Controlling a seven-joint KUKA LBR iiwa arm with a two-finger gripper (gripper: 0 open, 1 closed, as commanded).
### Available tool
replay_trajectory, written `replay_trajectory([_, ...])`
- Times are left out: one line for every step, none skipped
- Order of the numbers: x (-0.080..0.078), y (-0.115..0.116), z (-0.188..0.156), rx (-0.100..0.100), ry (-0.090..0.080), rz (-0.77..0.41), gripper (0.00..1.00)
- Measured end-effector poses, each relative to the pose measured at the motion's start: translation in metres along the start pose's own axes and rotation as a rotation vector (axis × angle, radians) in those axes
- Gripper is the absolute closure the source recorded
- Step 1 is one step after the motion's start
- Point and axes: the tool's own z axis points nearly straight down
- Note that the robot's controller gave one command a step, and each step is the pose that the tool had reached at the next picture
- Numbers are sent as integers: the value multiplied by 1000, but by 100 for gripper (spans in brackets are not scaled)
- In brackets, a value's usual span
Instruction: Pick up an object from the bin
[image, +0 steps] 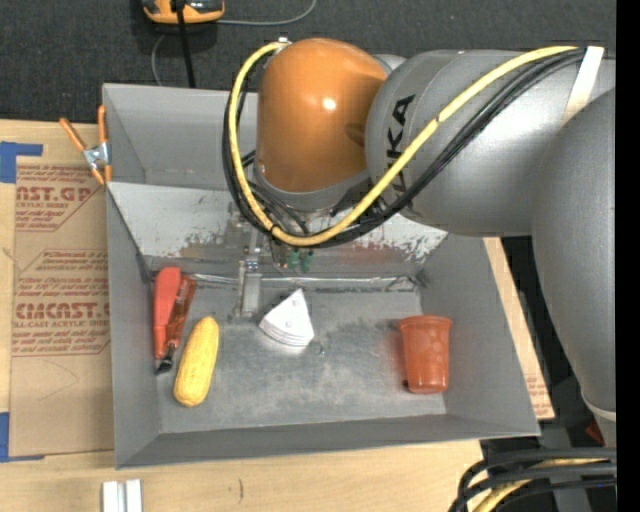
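My gripper hangs under the wrist near the back wall, left of the bin's middle. Just to its right, and close to it, a white cone-shaped piece lies on the floor. A yellow corn cob lies further to the front left. Beside the cob, along the left wall, rests a red-handled tool.
A red cup lies on its side at the right of the bin, apart from the others. The arm and its orange cover hang over the bin's back and right.
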Motion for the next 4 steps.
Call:
replay_trajectory([36, -23, -18, 0, 10, -204, 0])
replay_trajectory([47, -47, 3, 0, -8, -361, 0])
replay_trajectory([57, -57, 44, 0, 5, -201, 0])
replay_trajectory([59, -63, 65, 0, -1, -348, 0])
